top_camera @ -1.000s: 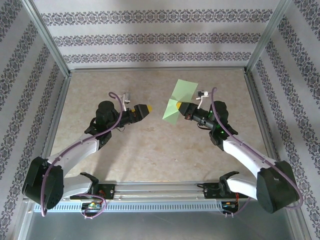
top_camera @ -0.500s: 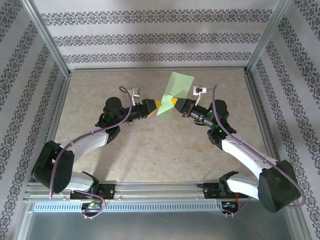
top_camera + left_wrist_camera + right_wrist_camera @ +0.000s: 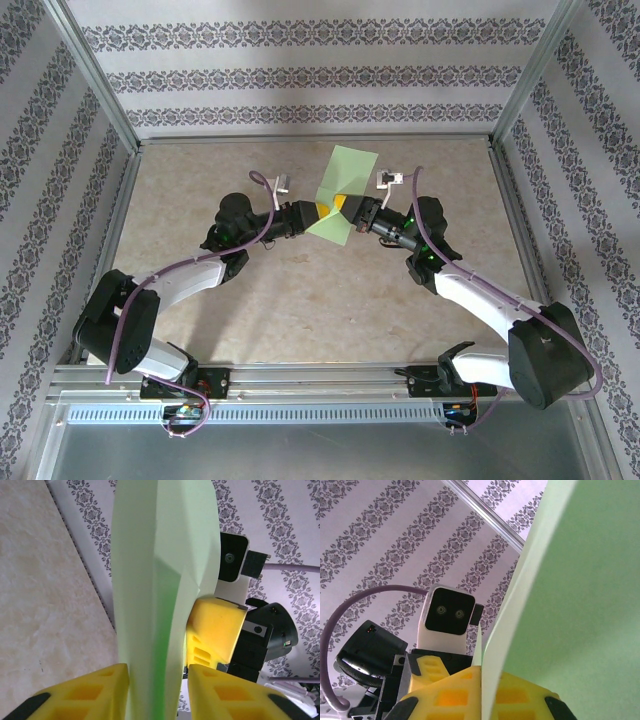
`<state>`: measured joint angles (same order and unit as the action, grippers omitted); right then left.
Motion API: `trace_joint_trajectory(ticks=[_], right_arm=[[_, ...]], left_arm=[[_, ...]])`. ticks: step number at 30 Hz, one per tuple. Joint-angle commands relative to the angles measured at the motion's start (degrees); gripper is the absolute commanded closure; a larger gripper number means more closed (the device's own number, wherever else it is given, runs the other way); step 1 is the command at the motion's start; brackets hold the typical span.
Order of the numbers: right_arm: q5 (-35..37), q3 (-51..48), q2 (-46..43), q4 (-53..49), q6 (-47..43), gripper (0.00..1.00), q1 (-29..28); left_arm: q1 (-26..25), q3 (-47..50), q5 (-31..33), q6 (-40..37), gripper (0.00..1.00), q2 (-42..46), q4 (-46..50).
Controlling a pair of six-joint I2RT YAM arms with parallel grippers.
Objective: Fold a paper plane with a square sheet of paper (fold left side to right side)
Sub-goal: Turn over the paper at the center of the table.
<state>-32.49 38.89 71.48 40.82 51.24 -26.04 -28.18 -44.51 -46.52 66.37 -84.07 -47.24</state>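
The square sheet of paper (image 3: 341, 192) is light green and hangs bent in the air above the table's middle back. My right gripper (image 3: 347, 208) is shut on its lower right part; in the right wrist view the sheet (image 3: 580, 595) runs up from between the pressed yellow fingers (image 3: 455, 697). My left gripper (image 3: 317, 211) faces it from the left, tip to tip. In the left wrist view the sheet (image 3: 155, 570) passes between my left gripper's (image 3: 157, 695) fingers. The left finger lies against it and a narrow gap shows at the right finger (image 3: 235, 692).
The beige mottled tabletop (image 3: 300, 310) lies under both arms, framed by metal rails (image 3: 300, 140) and patterned walls. The right arm's yellow finger and black wrist (image 3: 260, 635) sit just behind the sheet in the left wrist view. The left wrist camera (image 3: 447, 612) faces the right one closely.
My left arm has reached right to the sheet and its jaws have narrowed around the sheet's lower left part. The right gripper has carried the sheet slightly left and back.
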Motion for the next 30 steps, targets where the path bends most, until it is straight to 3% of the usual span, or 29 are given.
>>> trace_joint_trajectory(ticks=[1, 12, 20, 23, 30], right_arm=[[0.47, 0.49, 0.24, 3.57, 0.34, 0.9, -0.56], [0.59, -0.9, -0.59, 3.05, 0.34, 0.75, 0.1], [1.6, -5.1, -6.27, -2.15, -2.09, 0.54, 3.69], [2.95, -7.81, -10.29, -6.72, -3.86, 0.47, 6.06], [8.97, -11.19, -20.07, -22.89, -11.63, 0.31, 8.85]], left_arm=[[-0.58, -1.22, -0.68, -0.56, 0.7, 0.17, -3.18], [-0.57, -1.24, -0.66, -1.11, 0.95, 0.54, -1.92], [-0.57, -1.51, 0.69, -6.91, 1.0, 3.97, 7.41], [-0.56, -2.68, 2.08, -12.06, 1.0, 6.48, 15.85], [-1.54, -11.4, 12.94, -33.32, 1.0, 11.93, 53.07]])
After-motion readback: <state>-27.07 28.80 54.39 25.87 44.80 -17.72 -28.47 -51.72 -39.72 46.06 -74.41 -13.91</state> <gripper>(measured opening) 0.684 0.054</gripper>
